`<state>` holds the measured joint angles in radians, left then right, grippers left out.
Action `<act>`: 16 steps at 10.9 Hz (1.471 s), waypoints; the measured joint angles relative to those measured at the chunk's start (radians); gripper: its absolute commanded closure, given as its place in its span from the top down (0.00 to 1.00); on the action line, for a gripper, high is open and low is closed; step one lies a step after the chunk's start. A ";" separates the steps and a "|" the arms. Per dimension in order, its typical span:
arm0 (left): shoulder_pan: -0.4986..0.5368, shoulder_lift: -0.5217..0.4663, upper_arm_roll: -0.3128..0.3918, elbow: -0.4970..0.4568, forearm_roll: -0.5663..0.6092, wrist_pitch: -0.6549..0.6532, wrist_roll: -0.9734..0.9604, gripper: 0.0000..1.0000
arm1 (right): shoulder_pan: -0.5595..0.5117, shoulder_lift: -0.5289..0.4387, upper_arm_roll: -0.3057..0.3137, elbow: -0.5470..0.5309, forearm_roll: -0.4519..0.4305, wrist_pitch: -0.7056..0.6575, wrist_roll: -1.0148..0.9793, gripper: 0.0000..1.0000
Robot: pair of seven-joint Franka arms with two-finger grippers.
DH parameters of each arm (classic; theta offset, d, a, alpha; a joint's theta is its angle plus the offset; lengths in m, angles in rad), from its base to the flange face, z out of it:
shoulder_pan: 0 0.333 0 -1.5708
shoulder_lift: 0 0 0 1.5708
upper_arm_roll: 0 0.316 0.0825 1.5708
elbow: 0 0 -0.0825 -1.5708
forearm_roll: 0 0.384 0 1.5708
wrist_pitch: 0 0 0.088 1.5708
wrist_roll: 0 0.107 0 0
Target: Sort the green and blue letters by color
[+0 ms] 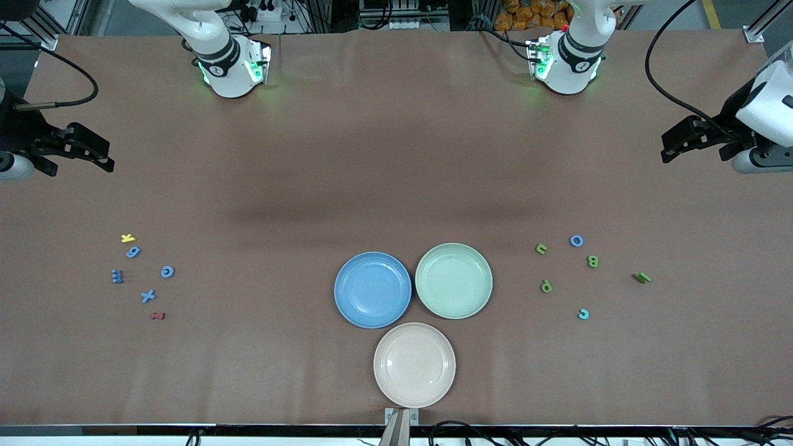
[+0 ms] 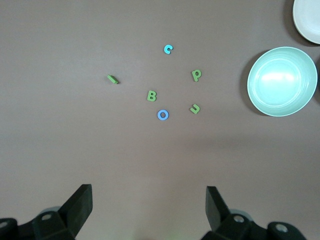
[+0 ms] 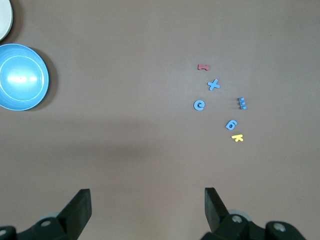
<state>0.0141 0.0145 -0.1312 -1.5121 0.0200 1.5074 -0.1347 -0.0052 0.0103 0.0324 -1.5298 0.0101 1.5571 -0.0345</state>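
**Letters scattered, both arms waiting**

The left gripper [image 1: 672, 145] and the right gripper [image 1: 102, 155] hang over bare surface [image 1: 396, 155] at their own ends, fingers apart, holding nothing. Below the right gripper lie four blue letters [image 1: 147, 296] (plus one yellow letter [image 1: 127, 238] and one dark red letter [image 1: 158, 316]). At the left arm's end lie four green letters [image 1: 593, 261] and two blue ones. Between the groups stand a blue plate [image 1: 372, 289], a green plate [image 1: 453, 280] and a beige plate [image 1: 414, 365].

A broad brown matte table [image 1: 396, 155] filled the frame; along the top edge ran aluminium framing, black cables [image 1: 666, 74], and orange objects [image 1: 526, 15].
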 measured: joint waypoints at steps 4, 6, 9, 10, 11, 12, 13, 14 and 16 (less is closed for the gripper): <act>0.000 0.002 -0.005 -0.007 0.000 0.004 0.000 1.00 | 0.000 0.000 0.000 0.000 0.000 0.000 0.000 1.00; -0.001 0.008 -0.007 -0.008 0.000 0.005 0.000 1.00 | 0.000 0.000 0.000 0.000 0.000 0.000 0.000 1.00; -0.001 0.021 -0.007 -0.009 0.000 0.006 0.000 1.00 | 0.000 0.000 0.000 -0.001 0.000 0.000 0.000 1.00; 0.000 0.030 -0.007 -0.010 0.000 0.006 0.000 1.00 | 0.000 0.001 0.000 -0.001 0.000 0.000 0.000 1.00; 0.003 0.045 -0.005 -0.011 0.002 0.006 0.000 1.00 | 0.000 0.001 0.000 -0.001 0.000 0.000 0.000 1.00; 0.008 0.067 -0.003 -0.013 0.004 0.010 0.000 1.00 | 0.000 0.001 0.000 -0.001 0.000 0.000 0.000 1.00; 0.014 0.094 -0.001 -0.014 0.004 0.023 0.000 1.00 | 0.000 0.001 0.000 -0.001 0.000 0.000 0.000 1.00; 0.020 0.122 0.002 -0.017 0.005 0.047 0.000 1.00 | 0.000 0.002 0.000 -0.001 0.000 0.000 0.000 1.00; 0.056 0.166 0.004 -0.055 0.007 0.141 0.014 1.00 | 0.000 0.002 0.000 -0.002 0.000 0.001 0.000 1.00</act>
<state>0.0699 0.1809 -0.1269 -1.5668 0.0268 1.6487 -0.1205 -0.0051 0.0120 0.0325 -1.5313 0.0102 1.5578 -0.0345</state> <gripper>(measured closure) 0.000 0.000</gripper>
